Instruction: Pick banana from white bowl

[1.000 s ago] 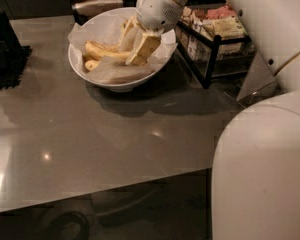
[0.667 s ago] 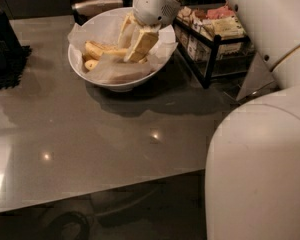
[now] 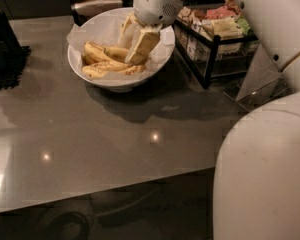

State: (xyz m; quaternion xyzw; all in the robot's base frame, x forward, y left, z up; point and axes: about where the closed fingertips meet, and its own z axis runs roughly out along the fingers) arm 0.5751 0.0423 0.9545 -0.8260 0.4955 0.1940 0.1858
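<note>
Grey, glossy worktop (image 3: 90,149) fills most of the view, smooth enough to mirror small ceiling lights as bright dots. Near its far edge sits the white bowl (image 3: 115,81), large, round and deep, lined with crinkled white paper (image 3: 97,29) that rises above the rim. Several bananas lie in the bowl's front half, yellow with brown speckles. One curved banana (image 3: 105,51) sits on top of the pile, and its right end reaches the gripper.

The gripper (image 3: 129,54) reaches down into the right side of the bowl from a rounded white wrist housing (image 3: 157,1) with a small perforated patch. Its two flat, pale jaws stand apart with a gap between them, and their tips are down among the bananas. I cannot tell whether they press on the fruit.

Just right of the bowl stands a black wire rack (image 3: 212,54), square-framed and filled with upright paper packets (image 3: 225,26) in pink, cream and green. A dark, blurry object (image 3: 5,49) sits at the left edge of the worktop. The robot's smooth white body (image 3: 265,174) bulks large in the lower right corner.
</note>
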